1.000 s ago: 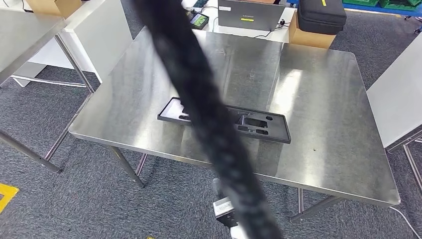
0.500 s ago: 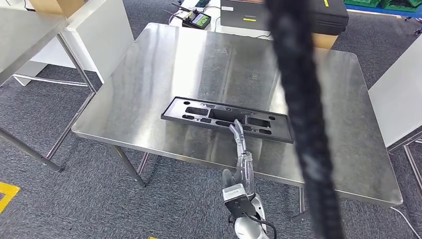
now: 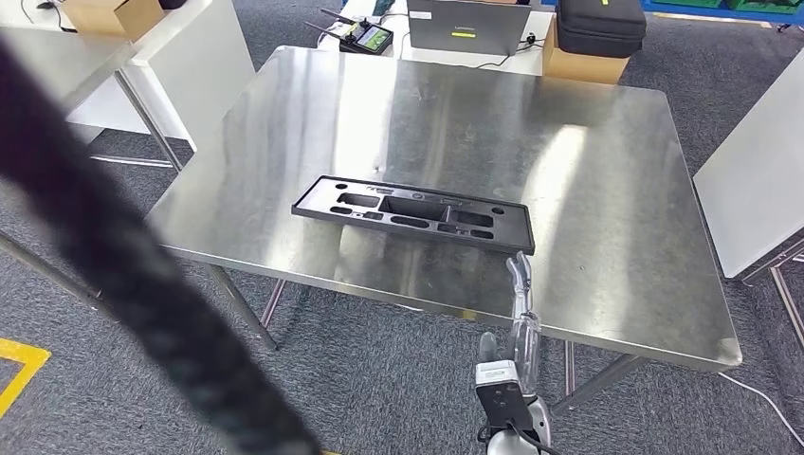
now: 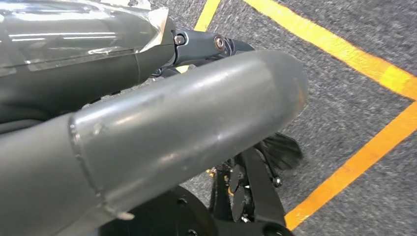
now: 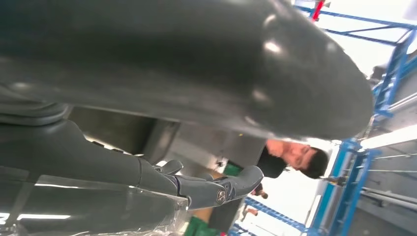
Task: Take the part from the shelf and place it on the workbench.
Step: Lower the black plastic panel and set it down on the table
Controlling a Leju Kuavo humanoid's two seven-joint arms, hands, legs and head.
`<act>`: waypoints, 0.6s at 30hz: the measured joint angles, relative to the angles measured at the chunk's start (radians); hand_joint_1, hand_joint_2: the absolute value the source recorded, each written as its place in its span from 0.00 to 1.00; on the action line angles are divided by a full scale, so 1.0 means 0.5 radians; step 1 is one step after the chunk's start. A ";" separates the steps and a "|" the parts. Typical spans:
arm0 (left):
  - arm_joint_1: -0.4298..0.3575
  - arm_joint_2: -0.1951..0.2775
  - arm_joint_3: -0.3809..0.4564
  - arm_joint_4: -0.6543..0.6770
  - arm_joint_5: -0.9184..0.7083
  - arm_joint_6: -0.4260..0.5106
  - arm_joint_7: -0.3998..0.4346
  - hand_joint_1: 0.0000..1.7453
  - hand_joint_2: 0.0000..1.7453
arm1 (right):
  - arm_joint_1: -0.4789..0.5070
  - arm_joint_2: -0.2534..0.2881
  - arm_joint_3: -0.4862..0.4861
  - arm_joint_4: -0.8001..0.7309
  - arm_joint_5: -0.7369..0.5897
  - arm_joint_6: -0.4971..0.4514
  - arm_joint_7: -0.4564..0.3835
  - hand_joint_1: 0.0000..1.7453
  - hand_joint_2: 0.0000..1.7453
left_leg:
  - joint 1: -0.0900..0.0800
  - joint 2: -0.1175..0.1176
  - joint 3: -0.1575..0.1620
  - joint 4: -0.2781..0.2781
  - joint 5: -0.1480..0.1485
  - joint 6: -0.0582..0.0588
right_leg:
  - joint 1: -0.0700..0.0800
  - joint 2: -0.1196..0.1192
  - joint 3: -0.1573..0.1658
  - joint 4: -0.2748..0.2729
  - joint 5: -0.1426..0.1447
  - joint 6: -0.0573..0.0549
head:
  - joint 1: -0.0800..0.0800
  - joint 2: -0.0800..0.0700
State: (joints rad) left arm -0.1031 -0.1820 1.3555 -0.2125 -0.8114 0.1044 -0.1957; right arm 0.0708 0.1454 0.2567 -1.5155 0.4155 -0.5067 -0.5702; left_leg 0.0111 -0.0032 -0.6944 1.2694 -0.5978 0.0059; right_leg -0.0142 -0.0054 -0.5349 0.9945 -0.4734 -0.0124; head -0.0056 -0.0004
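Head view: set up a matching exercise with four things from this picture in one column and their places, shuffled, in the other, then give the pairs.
Things:
1. black part
2. laptop
3. black case
4. right robot hand

Places:
A. on a cardboard box beyond the far right corner of the workbench
B. at the near edge of the workbench, fingers extended, holding nothing
C. lying flat on the workbench
D. on the white table beyond the far edge

Pairs: 1-C, 2-D, 3-A, 4-B
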 joint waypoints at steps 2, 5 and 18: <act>0.000 0.000 -0.003 0.000 -0.011 -0.012 -0.004 0.00 0.00 | 0.048 -0.002 -0.032 -0.030 0.001 0.000 0.001 0.00 0.00 | 0.017 0.001 0.065 -0.010 0.024 -0.013 | 0.003 -0.001 -0.025 0.002 0.019 0.006 | 0.000 0.000; -0.001 0.000 -0.007 0.000 -0.027 -0.027 -0.010 0.00 0.00 | 0.119 -0.010 -0.080 -0.088 -0.004 0.000 0.002 0.00 0.00 | 0.033 -0.003 0.334 -0.390 0.140 -0.014 | 0.006 0.000 -0.044 0.005 0.043 0.030 | 0.001 0.000; 0.000 0.007 -0.020 -0.001 -0.053 -0.055 -0.021 0.00 0.00 | 0.228 -0.053 -0.169 -0.169 -0.043 0.013 0.018 0.00 0.00 | -0.023 0.020 0.181 -0.544 0.353 0.117 | 0.004 0.006 -0.146 0.480 -0.213 0.099 | 0.028 0.000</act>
State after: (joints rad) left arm -0.1032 -0.1785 1.3457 -0.2129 -0.8381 0.0771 -0.2060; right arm 0.1849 0.1189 0.1723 -1.6001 0.3938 -0.5001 -0.5611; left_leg -0.0001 0.0067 -0.6037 0.9972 -0.4214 0.0642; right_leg -0.0123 -0.0022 -0.6079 1.2345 -0.5800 0.0370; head 0.0085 -0.0004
